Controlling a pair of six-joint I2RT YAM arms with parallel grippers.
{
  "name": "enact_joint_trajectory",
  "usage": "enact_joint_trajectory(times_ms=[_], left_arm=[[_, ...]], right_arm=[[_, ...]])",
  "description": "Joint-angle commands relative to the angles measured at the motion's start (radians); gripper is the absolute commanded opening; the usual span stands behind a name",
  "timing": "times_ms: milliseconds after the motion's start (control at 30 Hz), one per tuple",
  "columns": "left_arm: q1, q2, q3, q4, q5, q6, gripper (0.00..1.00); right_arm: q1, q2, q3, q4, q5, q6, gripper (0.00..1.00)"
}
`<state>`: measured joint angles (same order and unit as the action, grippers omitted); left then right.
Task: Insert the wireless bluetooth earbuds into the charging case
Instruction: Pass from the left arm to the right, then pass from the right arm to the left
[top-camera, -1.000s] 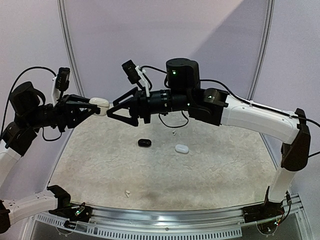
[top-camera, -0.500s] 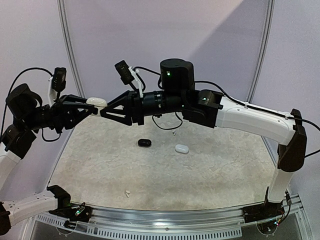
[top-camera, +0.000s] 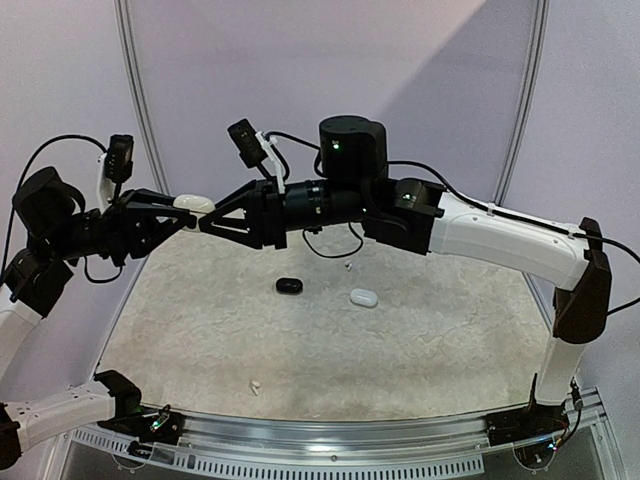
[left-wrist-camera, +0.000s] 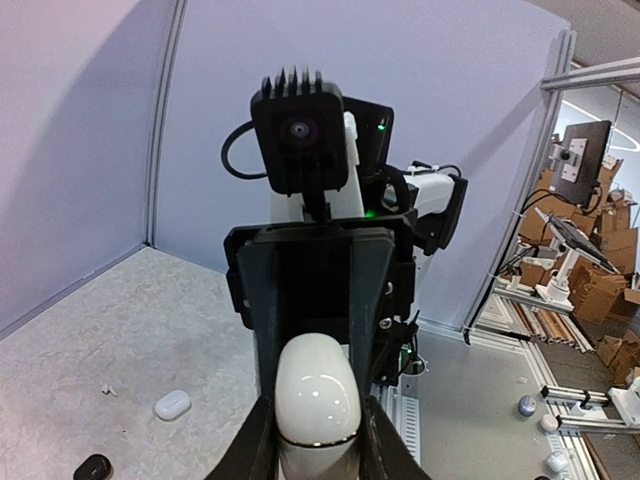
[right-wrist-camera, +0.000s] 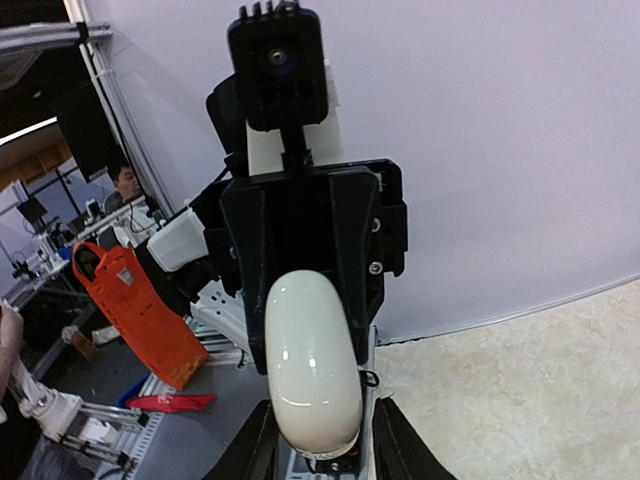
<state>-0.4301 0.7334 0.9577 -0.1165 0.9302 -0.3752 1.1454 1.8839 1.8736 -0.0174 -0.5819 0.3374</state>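
Observation:
A white pebble-shaped charging case (top-camera: 193, 205) hangs in the air at the back left, lid closed. My left gripper (top-camera: 183, 216) is shut on it; in the left wrist view its fingers press both sides of the case (left-wrist-camera: 317, 390). My right gripper (top-camera: 206, 221) meets it from the right, jaws closing in on the other end of the case (right-wrist-camera: 312, 370), the right gripper (right-wrist-camera: 318, 447) not yet tight on it. One tiny white earbud (top-camera: 254, 385) lies near the mat's front edge. Another tiny white earbud (top-camera: 347, 266) lies further back.
A black oval case (top-camera: 289, 286) and a second white case (top-camera: 364, 297) lie on the speckled mat (top-camera: 200, 330) below the arms. The left wrist view shows the same white case (left-wrist-camera: 172, 404) and black case (left-wrist-camera: 93, 467). Walls stand behind.
My right gripper has moved left up to the held case and narrowed its jaws around it. The left arm has shifted slightly left, still gripping the case.

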Motion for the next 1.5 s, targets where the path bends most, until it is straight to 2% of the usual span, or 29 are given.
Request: enact_joint_trajectory(times_ms=[0, 133, 167, 200, 233, 300, 333, 367, 433, 567, 633, 700, 733, 1000, 1233, 1367, 1467], left_arm=[[-0.014, 0.007, -0.014, 0.01, -0.003, 0.001, 0.0], [-0.015, 0.003, -0.02, -0.029, -0.006, 0.024, 0.0], [-0.015, 0.001, -0.019, -0.06, -0.009, 0.045, 0.0], [-0.015, -0.002, -0.018, -0.098, -0.012, 0.075, 0.06], [-0.016, -0.006, -0.015, -0.134, -0.012, 0.107, 0.19], [-0.015, -0.012, -0.008, -0.213, -0.001, 0.169, 0.58], [-0.016, -0.011, -0.002, -0.245, 0.004, 0.199, 0.72], [-0.015, -0.011, 0.006, -0.282, 0.003, 0.234, 0.81], [-0.014, -0.007, 0.025, -0.356, -0.009, 0.309, 0.86], [-0.013, 0.004, 0.043, -0.427, -0.018, 0.426, 0.84], [-0.015, 0.009, 0.04, -0.42, -0.029, 0.445, 0.78], [-0.017, 0.02, 0.039, -0.401, -0.047, 0.443, 0.65], [-0.021, 0.024, 0.04, -0.387, -0.042, 0.44, 0.63], [-0.085, 0.045, 0.022, -0.282, -0.036, 0.443, 0.5], [-0.119, 0.041, -0.011, -0.238, 0.011, 0.42, 0.49], [-0.124, 0.043, -0.011, -0.208, 0.0, 0.401, 0.35], [-0.124, 0.042, -0.013, -0.184, 0.003, 0.379, 0.35]], right_arm=[[0.007, 0.031, 0.036, 0.008, -0.033, 0.0, 0.21], [0.008, 0.025, 0.035, -0.007, -0.029, -0.012, 0.02], [0.008, 0.018, 0.028, -0.02, -0.017, -0.026, 0.0], [0.008, 0.007, 0.016, -0.031, 0.0, -0.037, 0.0], [0.008, -0.004, 0.0, -0.038, 0.019, -0.053, 0.0], [0.008, -0.043, -0.031, -0.06, 0.052, -0.083, 0.0], [0.008, -0.056, -0.034, -0.087, 0.071, -0.104, 0.0], [0.009, -0.072, -0.032, -0.121, 0.091, -0.119, 0.0], [0.011, -0.091, -0.031, -0.19, 0.131, -0.166, 0.0], [0.037, -0.128, -0.029, -0.309, 0.241, -0.298, 0.0], [0.065, -0.142, -0.028, -0.348, 0.3, -0.399, 0.0], [0.079, -0.151, -0.028, -0.361, 0.318, -0.461, 0.0], [0.084, -0.152, -0.028, -0.362, 0.319, -0.485, 0.0], [0.091, -0.143, -0.017, -0.353, 0.322, -0.514, 0.0], [0.096, -0.139, -0.012, -0.352, 0.338, -0.516, 0.0], [0.097, -0.134, -0.009, -0.351, 0.333, -0.518, 0.0], [0.096, -0.13, 0.001, -0.362, 0.332, -0.521, 0.0]])
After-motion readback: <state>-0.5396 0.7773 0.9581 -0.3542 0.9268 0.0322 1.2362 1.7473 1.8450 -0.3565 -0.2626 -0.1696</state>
